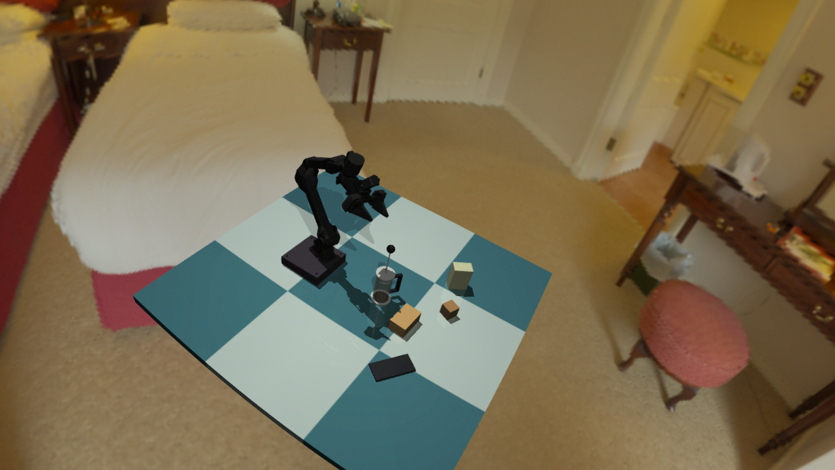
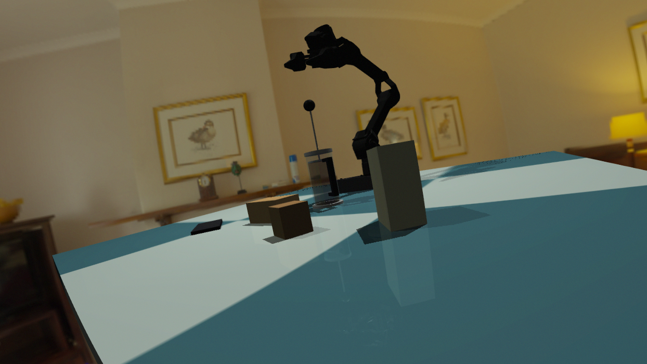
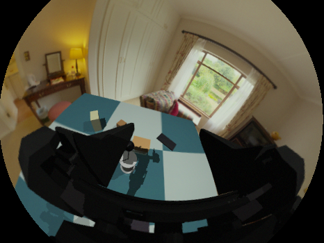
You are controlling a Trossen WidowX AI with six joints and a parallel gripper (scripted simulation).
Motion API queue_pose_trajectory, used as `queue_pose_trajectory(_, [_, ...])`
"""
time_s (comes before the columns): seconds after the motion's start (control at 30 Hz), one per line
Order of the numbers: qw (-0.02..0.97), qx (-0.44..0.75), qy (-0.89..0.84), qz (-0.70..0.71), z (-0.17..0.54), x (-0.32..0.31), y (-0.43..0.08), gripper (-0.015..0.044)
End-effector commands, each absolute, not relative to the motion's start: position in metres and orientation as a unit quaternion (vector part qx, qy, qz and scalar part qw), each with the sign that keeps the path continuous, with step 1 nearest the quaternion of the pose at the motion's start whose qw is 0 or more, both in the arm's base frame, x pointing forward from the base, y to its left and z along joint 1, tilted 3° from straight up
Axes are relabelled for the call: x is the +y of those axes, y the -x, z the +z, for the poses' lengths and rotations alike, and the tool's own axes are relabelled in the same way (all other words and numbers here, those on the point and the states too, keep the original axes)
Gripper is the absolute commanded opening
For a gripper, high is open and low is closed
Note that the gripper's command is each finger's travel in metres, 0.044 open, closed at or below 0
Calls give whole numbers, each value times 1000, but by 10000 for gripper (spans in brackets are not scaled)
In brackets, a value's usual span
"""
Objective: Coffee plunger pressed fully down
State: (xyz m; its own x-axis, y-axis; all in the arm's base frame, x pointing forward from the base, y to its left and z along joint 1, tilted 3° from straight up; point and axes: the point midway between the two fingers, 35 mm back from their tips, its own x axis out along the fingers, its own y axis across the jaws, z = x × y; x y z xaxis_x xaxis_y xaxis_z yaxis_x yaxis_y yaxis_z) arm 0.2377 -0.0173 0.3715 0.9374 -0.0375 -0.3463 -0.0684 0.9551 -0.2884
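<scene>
The coffee press point(image 1: 383, 284) point(image 2: 320, 178) point(image 3: 128, 163) stands upright on the table, a clear beaker with a black handle. Its plunger's black knob point(image 1: 390, 248) point(image 2: 309, 105) point(image 3: 130, 146) stands high above the lid on a thin rod. My gripper point(image 1: 380, 217) point(image 2: 288, 66) point(image 3: 167, 129) is open and empty. It hangs above the level of the knob and touches nothing. In the wrist view the press and knob show close beside the left finger, between the two fingers.
An orange-tan block point(image 1: 404, 320) point(image 2: 267, 211) point(image 3: 142, 142) lies close to the press. A small brown cube point(image 1: 449, 311) point(image 2: 292, 220), a tall pale block point(image 1: 460, 276) point(image 2: 397, 187) point(image 3: 95, 121) and a flat black slab point(image 1: 392, 367) point(image 2: 206, 226) point(image 3: 166, 141) stand or lie farther off.
</scene>
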Motion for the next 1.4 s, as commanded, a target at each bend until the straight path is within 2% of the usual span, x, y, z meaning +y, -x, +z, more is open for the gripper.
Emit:
queue_pose_trajectory(0.0, [959, 271, 14, 80, 316, 31, -244, 440])
queue_pose_trajectory(0.37, [958, 274, 9, 80, 256, 31, -239, 440])
queue_pose_trajectory(1.37, [959, 273, 9, 79, 235, 36, -270, 440])
